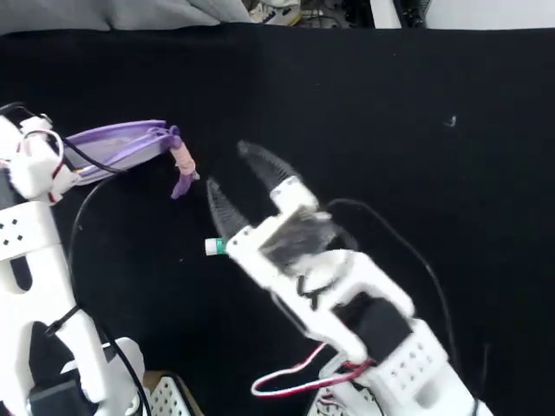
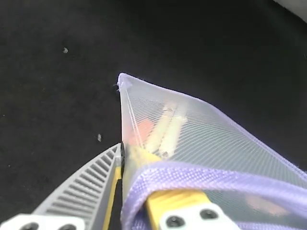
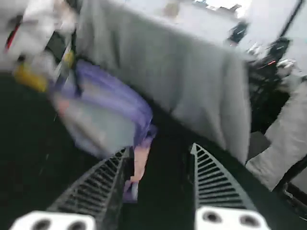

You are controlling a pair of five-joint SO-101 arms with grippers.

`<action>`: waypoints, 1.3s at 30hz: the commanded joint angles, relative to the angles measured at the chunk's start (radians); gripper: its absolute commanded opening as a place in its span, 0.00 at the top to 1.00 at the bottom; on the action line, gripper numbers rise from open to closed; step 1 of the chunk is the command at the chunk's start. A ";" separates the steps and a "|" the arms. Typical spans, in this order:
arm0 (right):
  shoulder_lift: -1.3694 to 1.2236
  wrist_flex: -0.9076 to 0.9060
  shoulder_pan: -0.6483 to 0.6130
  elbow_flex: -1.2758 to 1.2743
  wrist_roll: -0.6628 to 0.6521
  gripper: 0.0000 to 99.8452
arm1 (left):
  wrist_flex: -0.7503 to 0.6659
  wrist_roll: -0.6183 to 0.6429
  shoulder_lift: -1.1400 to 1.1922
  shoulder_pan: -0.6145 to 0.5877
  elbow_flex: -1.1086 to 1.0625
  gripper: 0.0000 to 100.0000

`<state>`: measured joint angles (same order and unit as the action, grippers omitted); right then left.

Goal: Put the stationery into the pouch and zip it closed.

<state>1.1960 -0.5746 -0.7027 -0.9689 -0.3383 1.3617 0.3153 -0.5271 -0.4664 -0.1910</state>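
The purple mesh pouch (image 1: 117,143) hangs above the black table at the left, and my left gripper (image 1: 54,165) is shut on its end. In the left wrist view the pouch (image 2: 192,139) holds pale pens and an orange item, with the gripper (image 2: 122,149) clamped on its zipper edge. My right gripper (image 1: 225,166) stands open just right of the pink and purple zipper pull (image 1: 184,169). In the right wrist view that pull (image 3: 138,165) dangles near one finger of the open gripper (image 3: 160,151), with the pouch (image 3: 96,115) beyond. A green-capped white item (image 1: 213,247) lies on the table under the right arm.
A black cloth (image 1: 390,130) covers the table. Grey fabric (image 1: 130,13) lies along the far edge, and in the right wrist view this fabric (image 3: 168,72) sits behind the pouch. Red and black cables (image 1: 295,374) trail from the right arm's base.
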 commanded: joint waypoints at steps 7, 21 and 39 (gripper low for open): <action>-0.384 -0.014 -0.071 0.033 -0.284 0.82 | -0.038 0.003 -0.009 -0.054 0.021 0.97; -0.984 -0.158 -0.080 0.274 -0.585 0.82 | -0.037 -0.017 -0.009 -0.054 0.018 0.97; -1.465 -0.390 -0.043 0.688 -0.620 0.86 | -0.037 -0.017 -0.009 -0.056 0.015 0.97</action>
<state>-0.2294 -0.8569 -0.7672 -0.4289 -0.9505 1.3495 0.3076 -0.5255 -0.5079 -0.1910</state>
